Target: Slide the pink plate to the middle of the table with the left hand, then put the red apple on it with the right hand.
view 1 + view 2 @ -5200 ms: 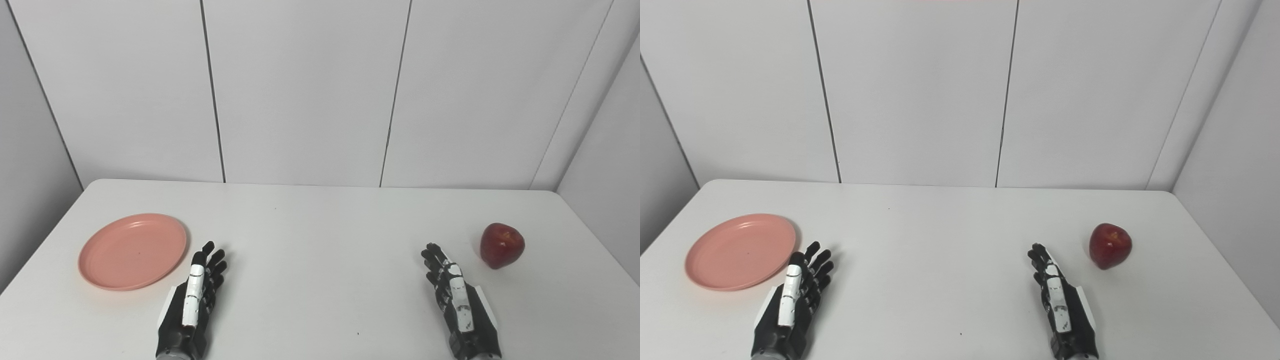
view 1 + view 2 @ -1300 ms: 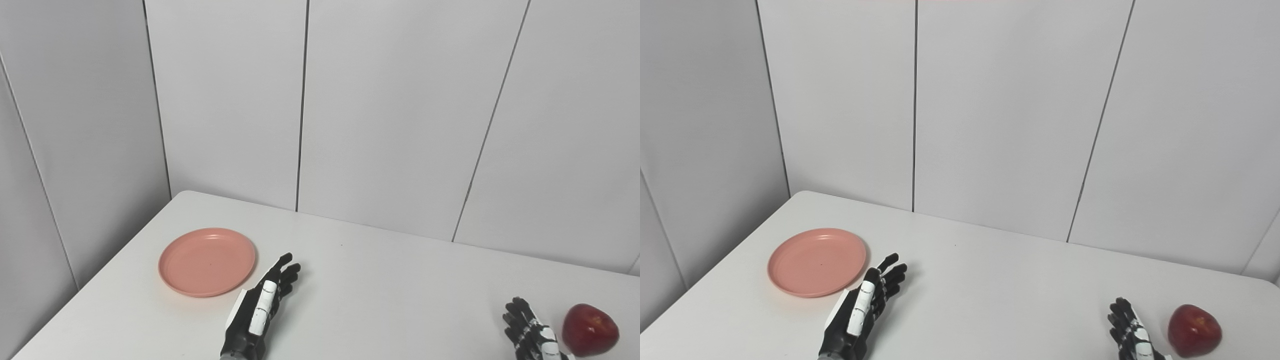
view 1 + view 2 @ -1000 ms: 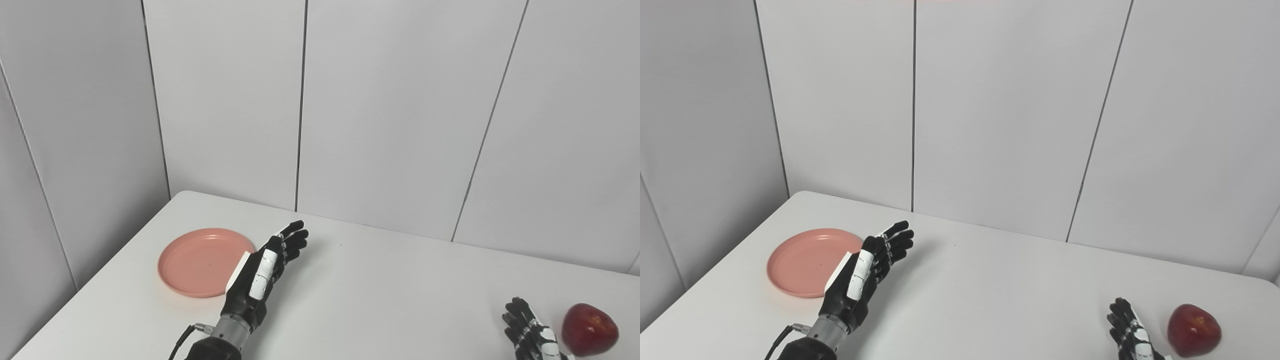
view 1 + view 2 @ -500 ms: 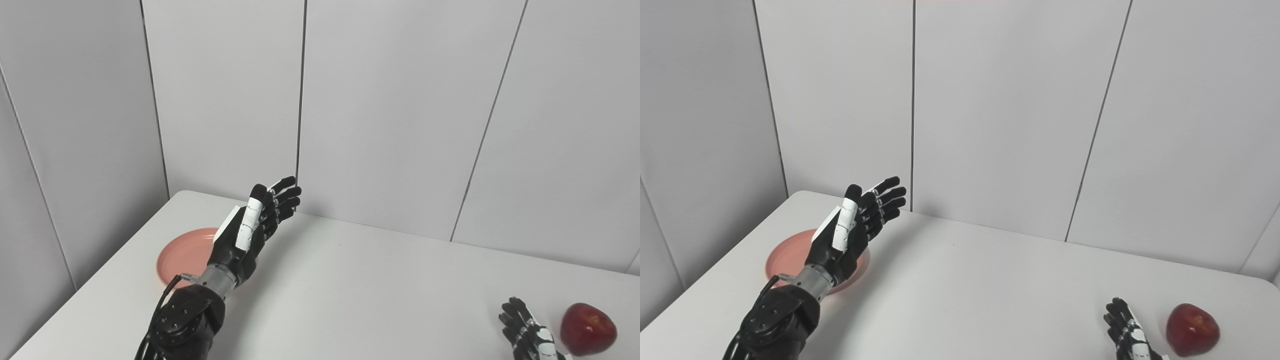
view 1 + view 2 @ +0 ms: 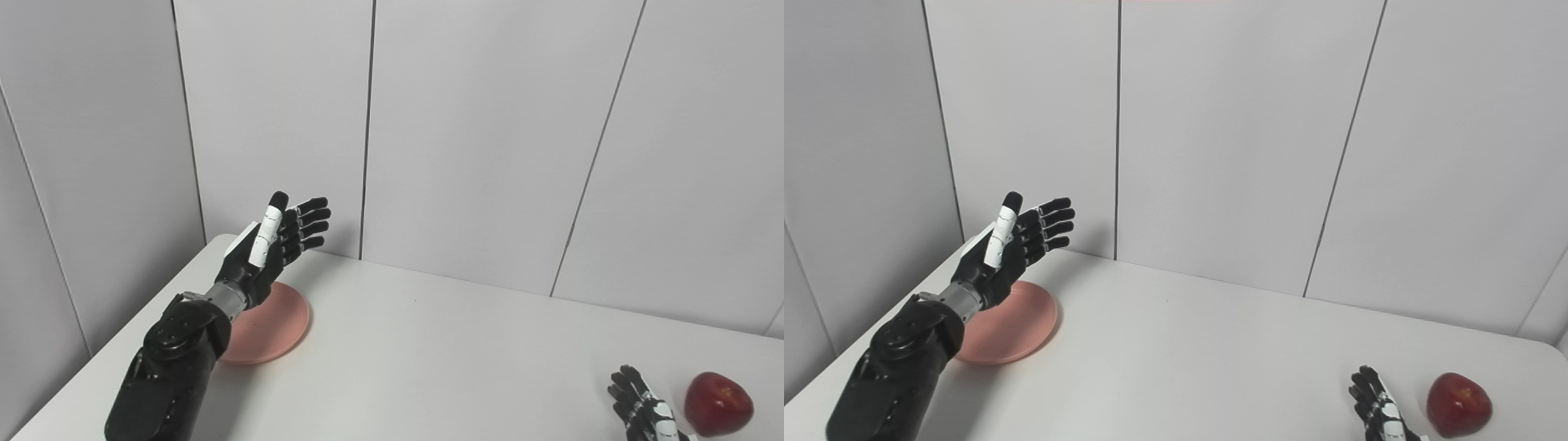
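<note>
- Left eye view: the left hand (image 5: pixel 275 242) is up in the air above the table (image 5: pixel 441 355), fingers spread and stretched toward the back wall, thumb pointing up, nothing in its grasp
- The pink plate (image 5: pixel 269 331) lies flat on the table's left side, below and behind that raised hand; the wrist and forearm (image 5: pixel 177 355) cross in front of its left part, so only the right portion shows
- No contact visible between hand and plate: the hand sits clearly higher
- Down in the bottom right corner, the right hand (image 5: pixel 643 410) lies low at the table, cut by the frame edge, fingers extended and a little apart, holding nothing
- The red apple (image 5: pixel 718 404) stands on the table just beside that hand, on its right, a narrow gap between them
- Right eye view: same picture from a touch to the side; the left hand (image 5: pixel 1020 242) hovers with fingers fanned out, palm turned toward the middle of the table
- The pink plate (image 5: pixel 1020 327) peeks out to the right of the forearm, near the table's left edge, well apart from the apple
- The right hand (image 5: pixel 1378 407) rests at the bottom edge, fingers loose and open, and the red apple (image 5: pixel 1459 405) sits just to its right, untouched
</note>
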### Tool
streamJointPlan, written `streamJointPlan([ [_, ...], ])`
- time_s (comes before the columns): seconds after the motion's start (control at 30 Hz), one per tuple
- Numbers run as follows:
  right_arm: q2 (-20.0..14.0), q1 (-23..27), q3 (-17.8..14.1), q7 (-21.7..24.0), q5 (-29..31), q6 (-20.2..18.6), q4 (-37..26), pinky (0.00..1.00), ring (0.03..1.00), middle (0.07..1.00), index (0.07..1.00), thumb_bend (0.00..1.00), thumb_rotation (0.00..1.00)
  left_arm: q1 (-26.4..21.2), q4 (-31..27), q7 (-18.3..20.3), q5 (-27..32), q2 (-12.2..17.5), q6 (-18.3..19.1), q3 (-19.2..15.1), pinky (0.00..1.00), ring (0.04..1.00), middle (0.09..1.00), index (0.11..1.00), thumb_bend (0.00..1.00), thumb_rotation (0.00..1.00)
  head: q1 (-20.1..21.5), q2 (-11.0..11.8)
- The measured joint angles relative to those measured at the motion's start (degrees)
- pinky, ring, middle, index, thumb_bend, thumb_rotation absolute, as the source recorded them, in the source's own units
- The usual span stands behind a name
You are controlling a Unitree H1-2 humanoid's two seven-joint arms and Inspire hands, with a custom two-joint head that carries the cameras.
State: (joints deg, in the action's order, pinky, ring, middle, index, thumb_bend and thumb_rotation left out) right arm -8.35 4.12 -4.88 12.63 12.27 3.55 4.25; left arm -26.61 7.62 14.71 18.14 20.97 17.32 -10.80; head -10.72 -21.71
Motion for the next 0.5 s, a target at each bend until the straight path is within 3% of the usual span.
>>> streamJointPlan([
  [0.3,-0.09,-0.07,0.0,0.06,0.0,0.0,0.01,1.0,0.945,0.936,0.931,0.83,1.0,-2.0,13.32,3.37,0.14,2.42,-7.6,-0.8,0.82,0.847,0.852,0.864,0.98,0.98,-0.09,-0.44],
  [0.5,-0.09,-0.07,0.01,0.06,0.04,0.0,-0.04,1.0,0.945,0.936,0.932,0.84,1.0,-4.07,21.31,5.73,0.24,4.01,-12.13,-2.5,0.85,0.864,0.874,0.867,0.95,1.0,-0.18,-0.96],
])
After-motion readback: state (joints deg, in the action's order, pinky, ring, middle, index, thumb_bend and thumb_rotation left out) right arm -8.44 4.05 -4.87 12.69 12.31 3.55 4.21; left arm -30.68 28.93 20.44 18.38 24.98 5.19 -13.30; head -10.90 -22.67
